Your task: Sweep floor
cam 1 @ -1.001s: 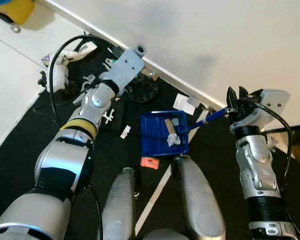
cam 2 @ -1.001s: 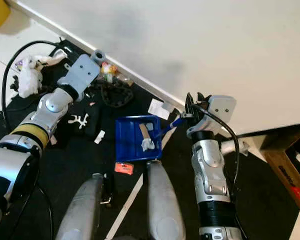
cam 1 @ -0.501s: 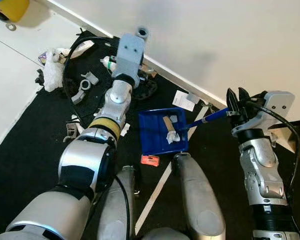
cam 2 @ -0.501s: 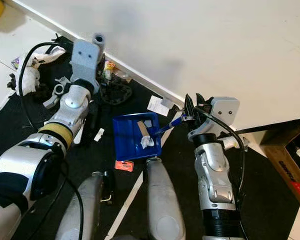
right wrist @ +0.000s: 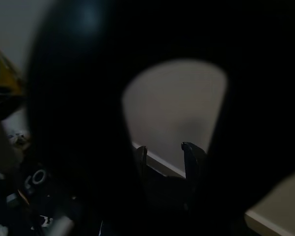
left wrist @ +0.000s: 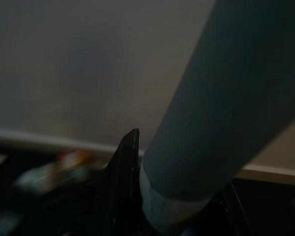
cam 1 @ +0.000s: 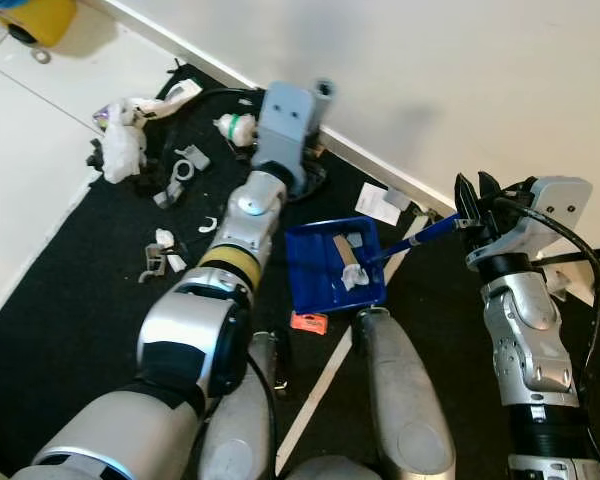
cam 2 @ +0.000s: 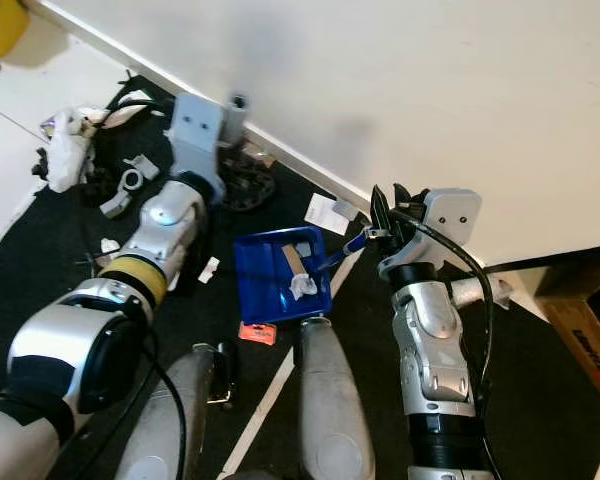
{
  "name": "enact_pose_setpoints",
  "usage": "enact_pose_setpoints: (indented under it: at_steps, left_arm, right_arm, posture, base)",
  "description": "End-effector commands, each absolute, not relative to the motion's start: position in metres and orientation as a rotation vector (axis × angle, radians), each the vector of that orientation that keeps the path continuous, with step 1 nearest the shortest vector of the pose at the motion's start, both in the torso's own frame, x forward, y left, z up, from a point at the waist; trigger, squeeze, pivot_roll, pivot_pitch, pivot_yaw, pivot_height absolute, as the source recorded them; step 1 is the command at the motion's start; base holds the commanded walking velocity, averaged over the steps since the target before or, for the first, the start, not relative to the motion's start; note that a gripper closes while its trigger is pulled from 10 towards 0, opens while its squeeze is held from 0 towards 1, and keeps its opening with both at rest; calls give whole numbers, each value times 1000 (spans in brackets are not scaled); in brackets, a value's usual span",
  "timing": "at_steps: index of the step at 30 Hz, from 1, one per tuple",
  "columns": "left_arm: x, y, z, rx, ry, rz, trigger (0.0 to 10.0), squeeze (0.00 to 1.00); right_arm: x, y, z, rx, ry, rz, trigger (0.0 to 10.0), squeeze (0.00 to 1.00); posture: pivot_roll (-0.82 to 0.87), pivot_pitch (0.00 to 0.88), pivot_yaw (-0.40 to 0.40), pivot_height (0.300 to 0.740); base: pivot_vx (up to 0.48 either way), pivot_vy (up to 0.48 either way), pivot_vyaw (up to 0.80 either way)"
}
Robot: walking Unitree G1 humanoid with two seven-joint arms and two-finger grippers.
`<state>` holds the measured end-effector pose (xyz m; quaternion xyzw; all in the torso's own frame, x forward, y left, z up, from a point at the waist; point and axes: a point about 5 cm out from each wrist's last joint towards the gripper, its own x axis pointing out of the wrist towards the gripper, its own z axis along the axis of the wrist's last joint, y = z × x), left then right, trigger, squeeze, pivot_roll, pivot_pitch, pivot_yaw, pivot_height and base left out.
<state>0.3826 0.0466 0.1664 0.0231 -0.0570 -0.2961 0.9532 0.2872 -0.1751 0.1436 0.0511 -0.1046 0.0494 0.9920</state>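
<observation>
The left gripper [left wrist: 137,196] is hidden beyond its wrist block in the head views. The yellow object [cam 1: 35,18] is cut off by the picture edge. Litter near the baseboard [left wrist: 49,172] is blurred. The right wrist view is mostly dark.

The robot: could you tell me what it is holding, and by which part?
The right claw holds the blue dustpan by its handle end; the left claw grips a grey pole.
</observation>
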Motion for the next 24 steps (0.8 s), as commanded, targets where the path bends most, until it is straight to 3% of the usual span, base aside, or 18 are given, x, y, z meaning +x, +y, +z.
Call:
enact_pose_setpoints:
  at_steps: [1, 6, 10, 13, 16, 17, 24]
  left_arm:
    - [356, -6, 140, -344, 36, -788, 10000, 0]
    - [360, -22, 170, -461, -39, -869, 10000, 0]
    - [368, -14, 188, -361, -75, -929, 10000, 0]
    - [376, 4, 192, -276, -99, -905, 10000, 0]
    - [387, 39, 197, -169, -126, -838, 10000, 0]
    - [387, 39, 197, -169, -126, -838, 10000, 0]
    - [401, 115, 214, -169, -196, -579, 10000, 0]
  right_arm:
    - [286, -178, 121, 161, -113, 83, 10000, 0]
    - [294, -180, 120, 175, -114, 73, 10000, 0]
    - [306, -178, 119, 187, -116, 79, 10000, 0]
    - [313, -176, 118, 193, -118, 84, 10000, 0]
    - [323, -174, 119, 206, -124, 94, 10000, 0]
    - [323, -174, 119, 206, -124, 94, 10000, 0]
    - [336, -175, 110, 212, -109, 70, 10000, 0]
  posture:
    - [-204, 449, -63, 740]
    - [-185, 419, -59, 740]
    - [-129, 357, -50, 740]
    - [-96, 327, -45, 740]
    - [-29, 271, -48, 740]
    - [-29, 271, -48, 740]
    - [52, 186, -52, 740]
  base:
    - [0, 0, 0]
    - [0, 0, 0]
    - [0, 0, 0]
    - [0, 0, 0]
    - [0, 0, 0]
    - [0, 0, 0]
    - [0, 0, 0]
